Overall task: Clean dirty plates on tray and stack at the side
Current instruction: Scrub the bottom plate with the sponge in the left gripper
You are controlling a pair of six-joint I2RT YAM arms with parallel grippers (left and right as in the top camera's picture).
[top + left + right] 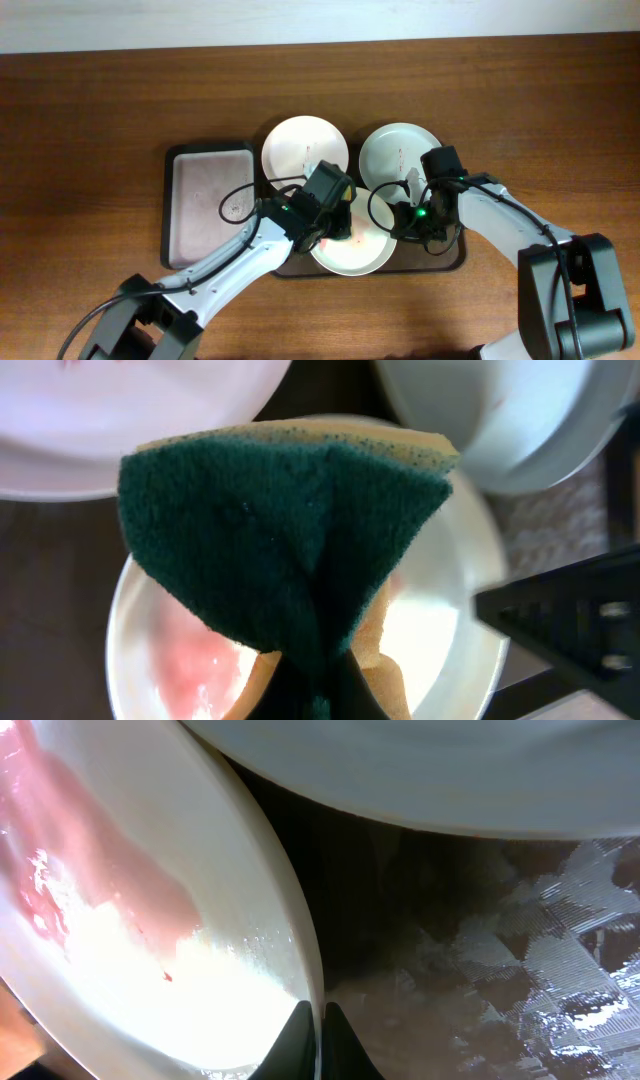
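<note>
Brown wood forms the worktop [100, 100], and on it sits a large dark brown tray with rounded corners and a raised rim [445, 265], holding three round white shallow plates. Two of them lie side by side along the tray's far edge: the far-left plate [300, 145] and the far-right plate [395, 150], each with faint reddish marks near its centre. The third, the near plate [355, 255], lies against the tray's near edge, between the other two. It carries a wet pinkish smear across part of its inside.

Over that smeared plate hangs the left gripper [338, 222], its jaws clenched on a folded sponge [280, 520], dark green scouring felt outside and yellow foam within. From the left wrist view I cannot tell whether the sponge touches the plate.

At the tray's right half, the right gripper [320, 1030] has its jaws pinched together on the near plate's right rim, one fingertip inside the rim and one outside.

Just left of the brown tray, on the worktop, lies a smaller black-rimmed tray with a pale pinkish inside [200, 190]; nothing is in it.
</note>
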